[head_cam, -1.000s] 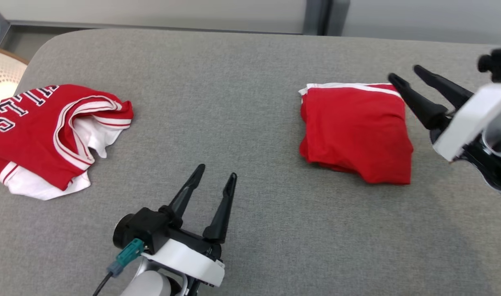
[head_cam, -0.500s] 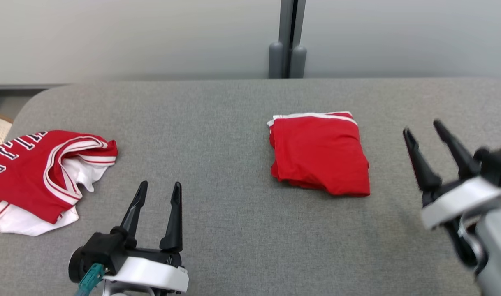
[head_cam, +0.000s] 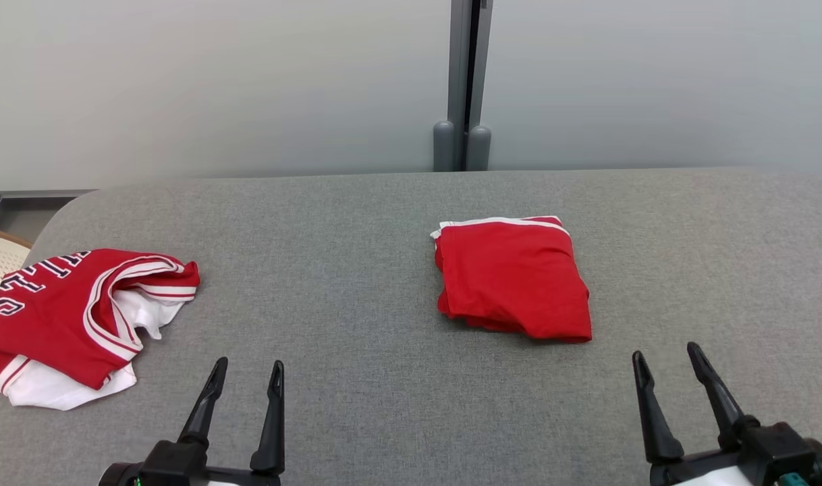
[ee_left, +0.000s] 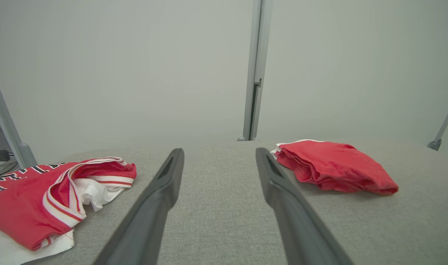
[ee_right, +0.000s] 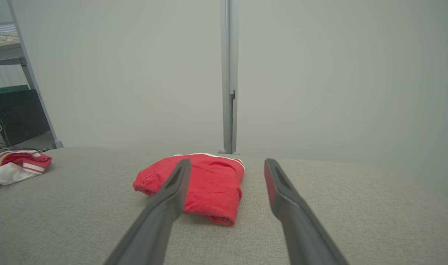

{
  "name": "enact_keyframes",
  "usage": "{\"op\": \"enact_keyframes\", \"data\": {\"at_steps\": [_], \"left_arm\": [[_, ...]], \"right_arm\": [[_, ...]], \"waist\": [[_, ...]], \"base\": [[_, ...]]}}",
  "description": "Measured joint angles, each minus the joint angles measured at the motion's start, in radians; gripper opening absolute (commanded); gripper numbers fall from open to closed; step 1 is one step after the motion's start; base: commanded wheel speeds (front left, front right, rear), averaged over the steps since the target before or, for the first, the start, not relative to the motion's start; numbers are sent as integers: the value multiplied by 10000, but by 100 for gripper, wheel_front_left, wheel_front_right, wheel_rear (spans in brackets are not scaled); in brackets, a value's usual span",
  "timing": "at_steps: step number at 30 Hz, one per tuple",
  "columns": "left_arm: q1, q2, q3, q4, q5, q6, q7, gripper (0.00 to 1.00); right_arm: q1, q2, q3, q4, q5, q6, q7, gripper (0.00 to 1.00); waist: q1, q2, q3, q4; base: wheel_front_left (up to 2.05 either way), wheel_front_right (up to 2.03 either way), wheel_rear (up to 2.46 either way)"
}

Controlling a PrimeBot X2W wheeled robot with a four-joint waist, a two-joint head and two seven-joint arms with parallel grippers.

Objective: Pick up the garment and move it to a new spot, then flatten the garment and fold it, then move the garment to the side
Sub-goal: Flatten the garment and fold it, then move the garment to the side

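Your right gripper (head_cam: 665, 351) hangs over the near edge of the surface (head_cam: 384, 405) towards its right corner, fingers spread wide and holding nothing. A second ago it stood just beside the right edge of the folded red garment (head_cam: 512, 280); now it is well apart from it. Your left gripper (head_cam: 249, 364) has also drawn back to the near edge, left of the middle, fingers likewise spread and empty.

The head camera has lifted over the same second, so do not read the cloth's shift in the picture as a move: the garment keeps its shape and lies flat, right of the middle and nearer the far edge.

You can take this as the release after a placing: folded, set aside, both arms drawn back for the moment. The near hem looks slightly bulged, though from this angle you cannot tell whether the layers are even.

A crumpled red-and-white jersey (head_cam: 80, 324) sits at the left edge, untouched.
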Motion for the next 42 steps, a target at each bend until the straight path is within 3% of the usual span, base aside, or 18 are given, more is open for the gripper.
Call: {"op": "enact_keyframes", "data": {"at_steps": [14,24,28,30,31,34,38,42], "left_arm": [[234,-42,27,121,261,-8,2,100],[-198,-42,-63,-121,213,-88,0,100],[-946,-46,-416,-529,554,-508,0,100],[-1214,-56,-560,-681,644,-623,0,100],[-1416,-52,-629,-792,646,-677,2,100],[-1663,-48,-706,-947,656,-750,2,100],[-1883,-52,-859,-1062,656,-849,0,100],[-2036,-48,-920,-1078,677,-901,0,100]], "right_arm": [[299,196,77,59,-4,0,2,100],[-495,290,-105,-190,458,-2,2,100],[-1741,211,86,665,2826,-2,2,100],[-2454,-447,790,1396,4343,-4,159,100],[-3276,-1233,1358,1672,6171,-12,1081,100],[-4224,-2387,1779,1714,8295,-10,2560,100],[-4937,-3438,1919,2050,10161,-12,4625,100],[-5437,-3881,1981,2372,10824,-12,5670,100]], "waist": [[0,0,-77,-63],[0,0,597,168],[0,0,1308,299],[0,0,1679,388],[0,0,2023,487],[0,0,2484,626],[0,0,3003,789],[0,0,3344,899]], "base": [[0,0,0],[0,0,0],[0,0,0],[0,0,0],[0,0,0],[0,0,0],[0,0,0],[0,0,0]]}}
